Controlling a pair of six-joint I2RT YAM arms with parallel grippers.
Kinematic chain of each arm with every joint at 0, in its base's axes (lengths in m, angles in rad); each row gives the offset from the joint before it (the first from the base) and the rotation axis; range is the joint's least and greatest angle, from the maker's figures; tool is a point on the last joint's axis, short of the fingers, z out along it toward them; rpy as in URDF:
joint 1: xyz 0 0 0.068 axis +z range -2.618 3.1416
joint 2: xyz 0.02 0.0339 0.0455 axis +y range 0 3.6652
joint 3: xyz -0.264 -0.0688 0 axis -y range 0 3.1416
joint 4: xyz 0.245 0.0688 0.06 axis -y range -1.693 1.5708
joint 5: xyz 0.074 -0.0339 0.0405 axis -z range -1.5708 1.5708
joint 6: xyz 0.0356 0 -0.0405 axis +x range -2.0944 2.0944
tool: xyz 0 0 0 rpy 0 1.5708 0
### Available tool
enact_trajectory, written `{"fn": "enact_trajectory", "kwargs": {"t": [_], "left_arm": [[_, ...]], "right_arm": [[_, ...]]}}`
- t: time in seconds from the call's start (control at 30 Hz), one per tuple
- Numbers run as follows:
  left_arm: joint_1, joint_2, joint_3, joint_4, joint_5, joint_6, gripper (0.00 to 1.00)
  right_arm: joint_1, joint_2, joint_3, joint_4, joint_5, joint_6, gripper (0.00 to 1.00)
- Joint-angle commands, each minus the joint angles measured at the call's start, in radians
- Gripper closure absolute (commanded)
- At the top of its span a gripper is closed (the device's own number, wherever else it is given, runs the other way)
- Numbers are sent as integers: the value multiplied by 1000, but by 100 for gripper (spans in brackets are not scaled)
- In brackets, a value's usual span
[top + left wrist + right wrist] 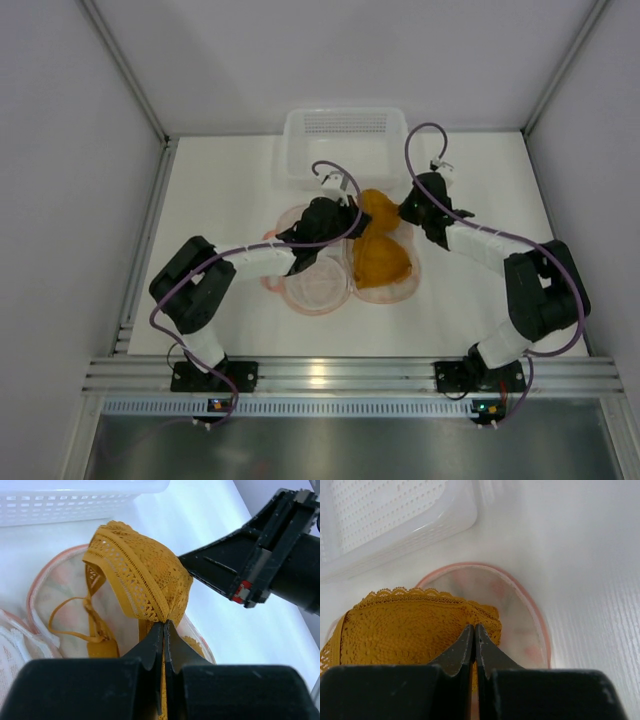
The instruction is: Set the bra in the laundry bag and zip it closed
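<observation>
The mustard-orange lace bra (383, 262) lies over the right half of the opened pale pink laundry bag (318, 288) in the middle of the table. One cup (140, 575) is lifted and folded up. My left gripper (164, 626) is shut on the lace edge of that cup from the left. From the right, my right gripper (474, 628) is shut on the same cup's lace (410, 625). In the top view the left gripper (354, 210) and right gripper (403, 211) meet over the bag's far end. The bag's coral rim (536, 615) shows beyond the bra.
A white slotted plastic basket (345, 140) stands just behind the bag, close to both grippers, and shows as the basket (65, 500) in the left wrist view and the basket (395, 520) in the right wrist view. White side walls enclose the table left and right.
</observation>
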Motion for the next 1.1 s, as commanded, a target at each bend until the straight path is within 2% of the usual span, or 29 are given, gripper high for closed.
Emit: {"fn": "enact_trajectory", "kwargs": {"t": [0.0, 0.6, 1.07], "left_arm": [[10, -38, 17, -151, -4, -19, 100], [16, 86, -23, -151, 21, -98, 100], [33, 60, -21, -224, -27, -85, 100]], "right_arm": [[-10, 41, 53, 10, -15, -11, 100], [22, 107, 98, -37, 18, -103, 100], [108, -16, 124, -168, 96, -187, 100]]}}
